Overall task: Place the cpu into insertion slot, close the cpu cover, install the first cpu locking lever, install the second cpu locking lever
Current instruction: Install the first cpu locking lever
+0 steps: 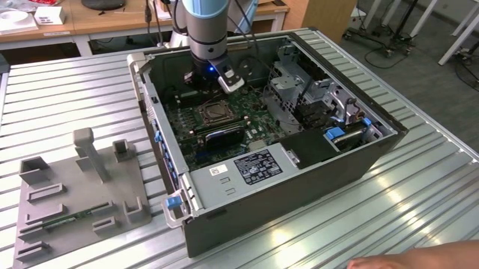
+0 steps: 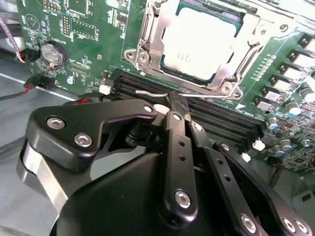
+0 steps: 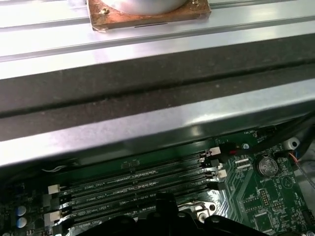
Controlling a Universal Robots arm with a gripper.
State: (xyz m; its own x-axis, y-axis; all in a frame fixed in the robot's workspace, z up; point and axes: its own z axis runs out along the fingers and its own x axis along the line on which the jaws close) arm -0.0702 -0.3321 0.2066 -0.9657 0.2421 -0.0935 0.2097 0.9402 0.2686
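1. At the exterior view's left, a grey holder tray [image 1: 78,190] lies on the ribbed metal table [image 1: 67,89]. A green memory stick [image 1: 66,220] rests in one of its grooves.
2. In the middle of that view, the open computer case [image 1: 299,185] lies on its side with the green board [image 1: 254,103] facing up. My arm [image 1: 203,28] hangs into it. My claw [image 1: 208,88] sits low over the board, just beside the socket [image 1: 213,114].
3. Toward the exterior view's right, a grey drive cage [image 1: 288,84] stands inside the case. A person's hand [image 1: 419,260] shows at the picture's lower edge, apart from the case.
4. In the second wrist view, a coin battery [image 2: 52,53] sits on the board. Beyond it, the chip [image 2: 209,42] lies flat in the socket, silver top up. The cover plate [image 2: 150,34] is down over it and frames its edges.
5. A thin silver lever [image 2: 150,92] runs along the near edge of the socket, just above the black memory slots [image 2: 221,120].
6. My claw [image 2: 176,103] is narrow, with the black fingers [image 2: 174,147] drawn together at the tips, right at the lever's end. They do not pinch the wire; I cannot tell whether they touch it.
7. In the first wrist view, the memory slots [image 3: 138,179] run past my claw [image 3: 165,209], with the coin battery [image 3: 268,167] beyond them and the case's wall above.
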